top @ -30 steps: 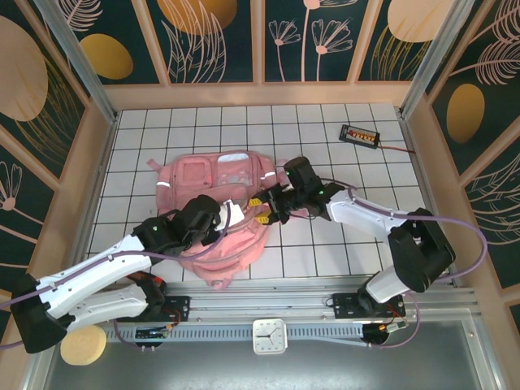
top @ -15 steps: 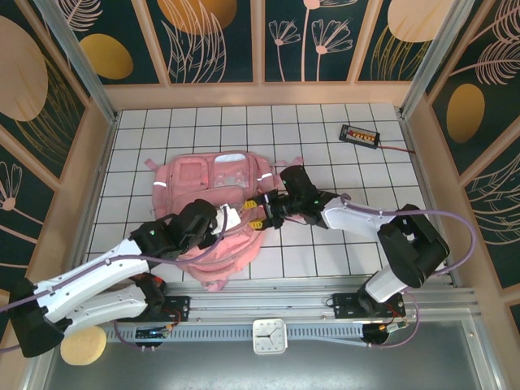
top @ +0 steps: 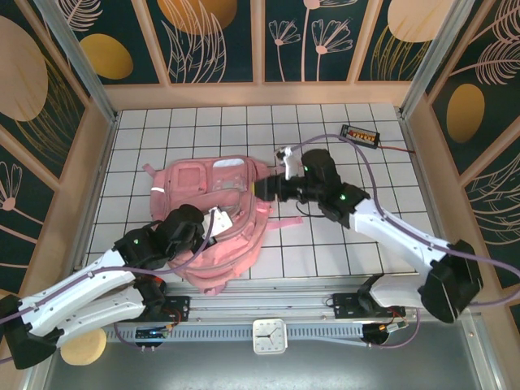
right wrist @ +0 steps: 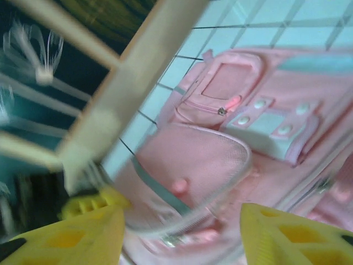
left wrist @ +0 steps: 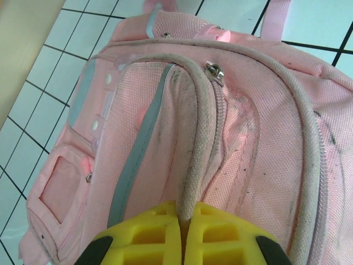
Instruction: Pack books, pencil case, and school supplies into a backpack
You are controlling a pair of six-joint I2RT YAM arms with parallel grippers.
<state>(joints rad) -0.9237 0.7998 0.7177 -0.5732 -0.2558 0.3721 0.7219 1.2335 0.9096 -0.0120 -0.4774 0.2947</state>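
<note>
Pink fabric takes up the most room: the backpack lies flat on the white tiled tabletop, left of centre and toward the near edge, with its front pockets turned to the far wall. The left arm reaches in from the near left corner, and the left tool sits on the near part of the bag. In the left wrist view its yellow fingers are clenched together on a pale corded trim that loops up over the bag's seam, beside a silver zip pull. The right arm stretches across from the near right, with the right tool just at the bag's right edge. The blurred right wrist view shows its two yellow fingers spread wide and released, with a mesh-fronted pocket lying beyond them. At the far right of the tabletop, well apart from the bag, rests a small black device with orange dots and a wire running off to the right.
</note>
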